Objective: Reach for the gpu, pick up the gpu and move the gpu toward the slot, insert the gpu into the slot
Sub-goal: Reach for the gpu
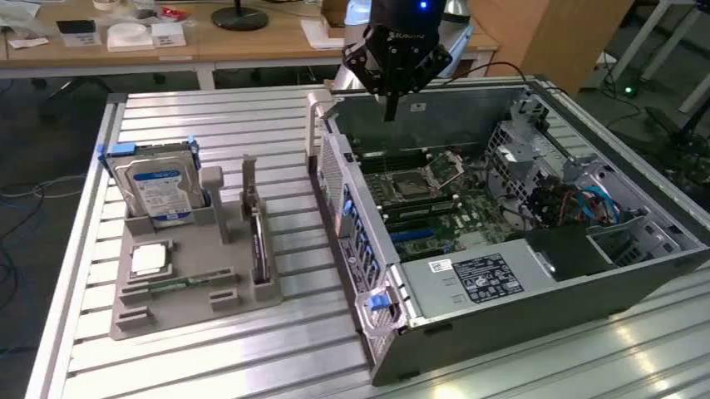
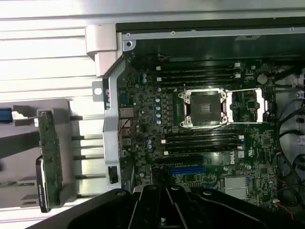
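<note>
While your gripper (image 1: 390,112) is hovering shut and empty over the open computer case (image 1: 566,303), the gpu (image 1: 258,247) is standing edgewise in the gray holder (image 1: 189,312).

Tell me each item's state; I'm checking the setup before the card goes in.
tool, shut, holding nothing
gpu, standing on edge in the gray holder
slot, empty
processor socket, cover lifted, empty
computer case, lying on its side, open
hard drive, upright in the holder
</note>
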Available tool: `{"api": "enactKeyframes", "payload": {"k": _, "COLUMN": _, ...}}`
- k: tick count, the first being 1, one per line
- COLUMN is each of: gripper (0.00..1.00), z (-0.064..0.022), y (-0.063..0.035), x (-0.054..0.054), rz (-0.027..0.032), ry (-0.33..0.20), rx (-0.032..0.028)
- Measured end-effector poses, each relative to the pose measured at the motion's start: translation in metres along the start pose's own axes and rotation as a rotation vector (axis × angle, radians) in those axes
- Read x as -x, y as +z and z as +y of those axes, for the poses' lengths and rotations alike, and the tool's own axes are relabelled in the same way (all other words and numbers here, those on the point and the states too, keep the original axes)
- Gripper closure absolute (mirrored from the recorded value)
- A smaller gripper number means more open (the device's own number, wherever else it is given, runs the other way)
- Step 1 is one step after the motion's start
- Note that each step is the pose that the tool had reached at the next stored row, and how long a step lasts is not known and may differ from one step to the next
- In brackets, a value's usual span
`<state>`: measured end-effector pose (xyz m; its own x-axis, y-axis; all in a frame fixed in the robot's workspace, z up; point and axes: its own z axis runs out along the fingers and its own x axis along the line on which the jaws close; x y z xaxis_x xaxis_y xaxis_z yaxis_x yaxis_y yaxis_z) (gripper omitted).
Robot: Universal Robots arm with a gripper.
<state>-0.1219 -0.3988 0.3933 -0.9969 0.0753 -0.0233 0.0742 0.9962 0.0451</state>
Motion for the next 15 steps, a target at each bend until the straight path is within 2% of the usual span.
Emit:
{"api": "enactKeyframes", "payload": {"k": 7, "gripper": 0.89, "z": 0.0, "y": 0.0, "x": -0.0004, "rz": -0.0001, "ry": 0.0, "rx": 0.0}}
{"api": "enactKeyframes", "payload": {"k": 15, "gripper": 0.89, "z": -0.0004, "y": -0.0001, "x": -0.0059, "rz": -0.0001, "ry": 0.0, "rx": 0.0}}
